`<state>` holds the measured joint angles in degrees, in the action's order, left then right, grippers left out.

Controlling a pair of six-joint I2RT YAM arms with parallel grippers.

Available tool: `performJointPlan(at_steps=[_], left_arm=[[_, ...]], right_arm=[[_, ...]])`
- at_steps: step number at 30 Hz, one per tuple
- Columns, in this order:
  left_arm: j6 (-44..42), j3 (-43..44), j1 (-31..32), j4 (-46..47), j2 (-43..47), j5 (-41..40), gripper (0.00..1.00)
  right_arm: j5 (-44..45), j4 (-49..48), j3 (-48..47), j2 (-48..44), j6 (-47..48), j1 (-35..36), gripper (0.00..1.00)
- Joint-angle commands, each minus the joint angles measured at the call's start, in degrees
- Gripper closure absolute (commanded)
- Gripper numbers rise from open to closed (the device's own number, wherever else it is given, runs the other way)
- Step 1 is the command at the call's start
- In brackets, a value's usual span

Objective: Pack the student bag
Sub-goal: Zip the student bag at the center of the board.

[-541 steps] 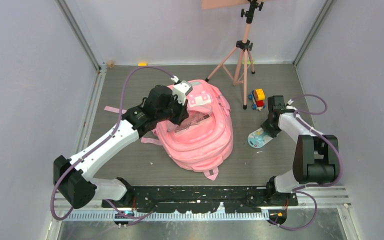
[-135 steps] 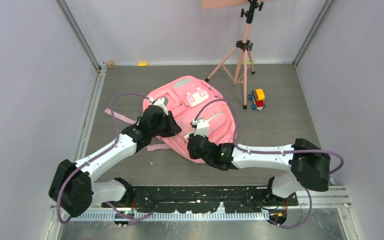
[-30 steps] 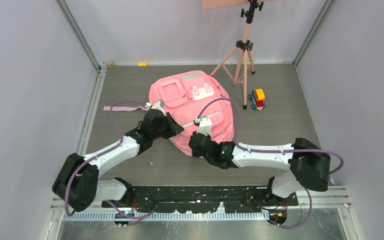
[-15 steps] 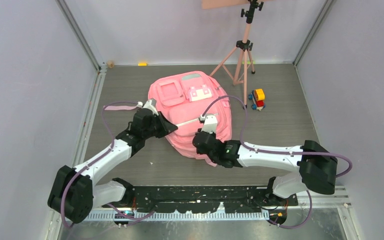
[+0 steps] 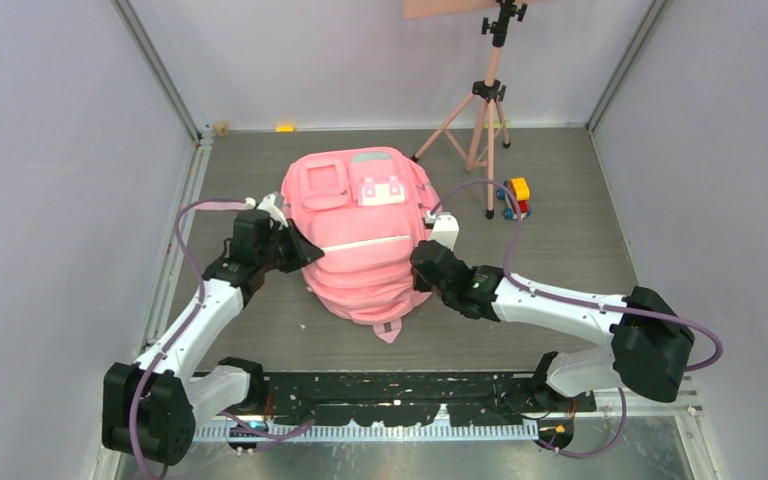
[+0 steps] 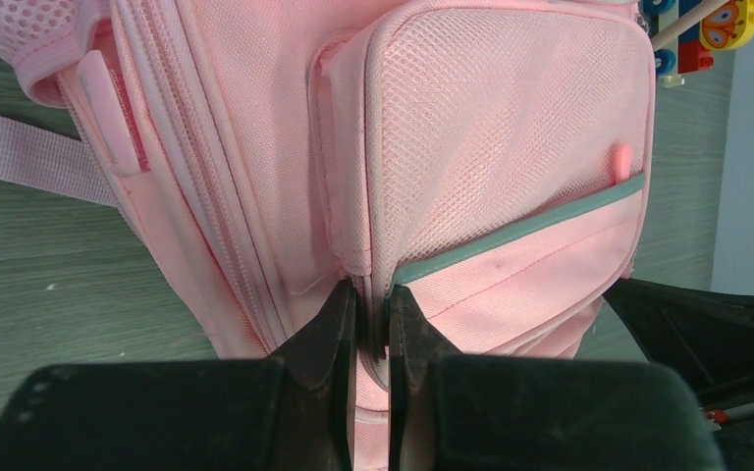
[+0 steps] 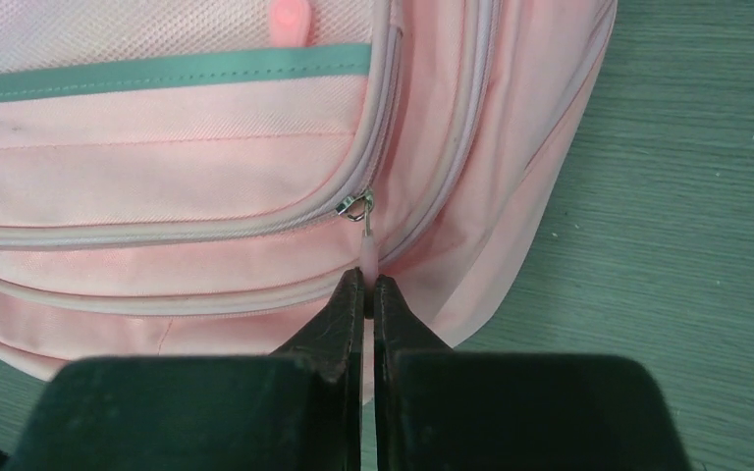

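The right gripper [image 7: 368,285] is pinching the zip pull [image 7: 366,253]. The left gripper [image 6: 371,299] is clamping a seam [image 6: 365,265] of the bag [image 5: 355,250]. Pulling straight needs taut fabric.

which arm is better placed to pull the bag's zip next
Right: the right gripper is shut on the zipper pull of the student bag; the left gripper only pinches a pocket seam.

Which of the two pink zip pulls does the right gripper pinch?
The lower zip pull, hanging from the metal slider, is clamped in the right gripper; the other pull lies free above the teal band.
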<state>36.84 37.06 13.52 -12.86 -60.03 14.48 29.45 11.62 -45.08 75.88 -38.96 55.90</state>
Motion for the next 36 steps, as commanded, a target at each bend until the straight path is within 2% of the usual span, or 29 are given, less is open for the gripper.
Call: performJointPlan(at_steps=[1,2,3,6,7,8,11,14,16,19,22,27,31,36], left_arm=[[-5.27,6.23,-4.98,-2.06,-0.36,-5.29,1.00],[-6.04,7.33,-4.97,-2.32,-0.78,-4.70,0.99],[-6.99,8.45,-4.99,-2.87,-1.24,-4.01,0.90],[-10.65,12.95,-4.53,-5.75,-2.39,-2.25,0.55],[-12.35,14.36,-3.66,-7.28,-2.47,-3.33,0.47],[-14.06,15.37,-1.80,-8.63,-2.19,-5.09,0.41],[-20.03,17.50,5.24,-10.64,-1.36,-11.81,0.33],[-25.56,17.14,12.59,-8.73,-1.35,-13.62,0.31],[-27.90,15.59,15.65,-5.12,-2.05,-10.40,0.32],[-32.02,12.11,20.54,3.44,-3.62,-6.31,0.32],[-36.52,9.20,26.05,11.23,-5.48,-6.04,0.32],[-40.37,7.01,34.58,22.26,-10.10,-13.66,0.33],[-43.20,8.18,38.35,25.90,-14.79,-18.73,0.34],[-45.58,9.49,40.03,27.23,-18.84,-20.90,0.45]], right_arm=[[-1.08,-0.64,0.96,-2.05,3.43,-3.30,1.00],[-2.89,-1.73,1.00,-2.22,4.35,-3.54,1.00],[-3.82,-2.24,1.04,-2.27,4.78,-3.83,1.00],[-7.27,-3.94,1.00,-2.96,6.17,-4.09,1.00],[-7.82,-4.26,1.12,-3.24,6.30,-4.28,1.00],[-8.84,-4.84,1.26,-3.35,6.52,-4.63,1.00],[-11.82,-5.99,1.92,-3.78,6.95,-5.51,1.00],[-13.78,-6.93,2.56,-4.36,7.40,-6.42,1.00],[-14.56,-7.16,2.96,-4.91,7.36,-7.01,1.00],[-15.87,-7.60,3.91,-6.05,6.78,-7.92,1.00],[-16.92,-8.32,4.96,-6.94,5.90,-9.23,1.00],[-18.76,-9.82,6.61,-8.30,3.80,-10.98,1.00],[-19.78,-10.39,7.21,-8.40,3.04,-11.54,1.00],[-20.19,-10.25,7.28,-8.33,2.93,-11.76,1.00]])
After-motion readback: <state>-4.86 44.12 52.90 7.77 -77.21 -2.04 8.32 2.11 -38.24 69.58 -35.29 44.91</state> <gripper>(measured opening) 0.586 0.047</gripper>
